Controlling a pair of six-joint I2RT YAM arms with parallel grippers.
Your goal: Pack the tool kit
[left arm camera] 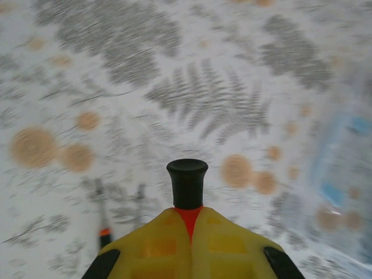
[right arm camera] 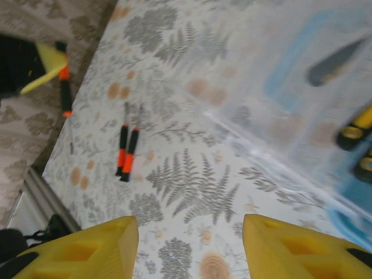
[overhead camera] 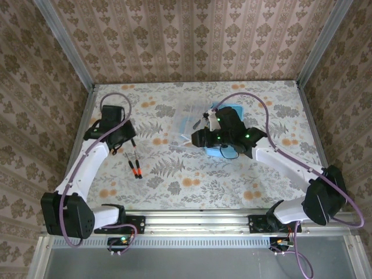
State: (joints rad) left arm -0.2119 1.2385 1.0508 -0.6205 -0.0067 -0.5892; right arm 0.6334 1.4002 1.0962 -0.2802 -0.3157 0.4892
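The tool kit's light-blue translucent case (overhead camera: 187,121) lies open mid-table, its clear lid (right arm camera: 290,116) spread toward the left and yellow-and-black tools (right arm camera: 356,135) in it. Two orange-and-black screwdrivers (overhead camera: 135,166) (right arm camera: 127,152) lie side by side on the cloth. My left gripper (left arm camera: 190,218) (overhead camera: 120,141) is shut on a third screwdriver (left arm camera: 187,181), whose black end cap sticks out past the yellow fingers; the same grip shows in the right wrist view (right arm camera: 65,87). My right gripper (right arm camera: 189,228) (overhead camera: 200,138) hovers open beside the case with nothing between its fingers.
A floral cloth (overhead camera: 192,180) covers the table, and patterned walls close it in at the back and sides. A metal rail (overhead camera: 192,220) runs along the near edge.
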